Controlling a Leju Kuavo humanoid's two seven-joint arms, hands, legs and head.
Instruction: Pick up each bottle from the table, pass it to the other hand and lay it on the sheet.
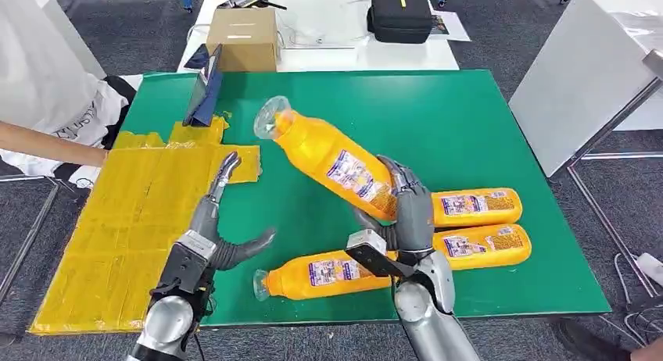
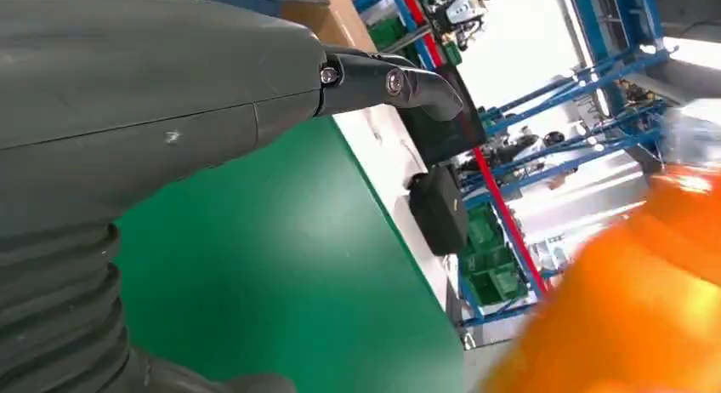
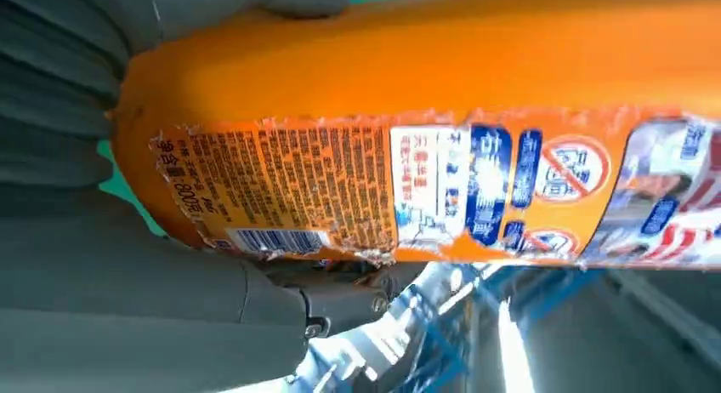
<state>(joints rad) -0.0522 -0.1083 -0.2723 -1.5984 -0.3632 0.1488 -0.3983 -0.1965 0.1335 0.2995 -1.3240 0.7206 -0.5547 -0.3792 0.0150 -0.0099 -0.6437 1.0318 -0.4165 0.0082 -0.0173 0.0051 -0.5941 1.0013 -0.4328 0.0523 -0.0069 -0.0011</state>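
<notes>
While right hand point(image 1: 406, 212) grips one bottle point(image 1: 332, 159), three bottles lie flat.

Landmark: table point(image 1: 469, 126). Sheet point(image 1: 133, 220) lies on its left part, overhanging the left edge. Three bottles lie on the table's right-front area: two side by side at right point(image 1: 477, 206) point(image 1: 485, 246), a third point(image 1: 320, 273) near the front edge, left of them. A fourth bottle point(image 1: 328, 158) is above the table's middle, tilted, gripped at its base by the right hand point(image 1: 406, 212). Left hand point(image 1: 215, 228) is over the sheet's right edge. A box point(image 1: 244, 37) and a case point(image 1: 400, 13) sit on a second surface behind the table.
</notes>
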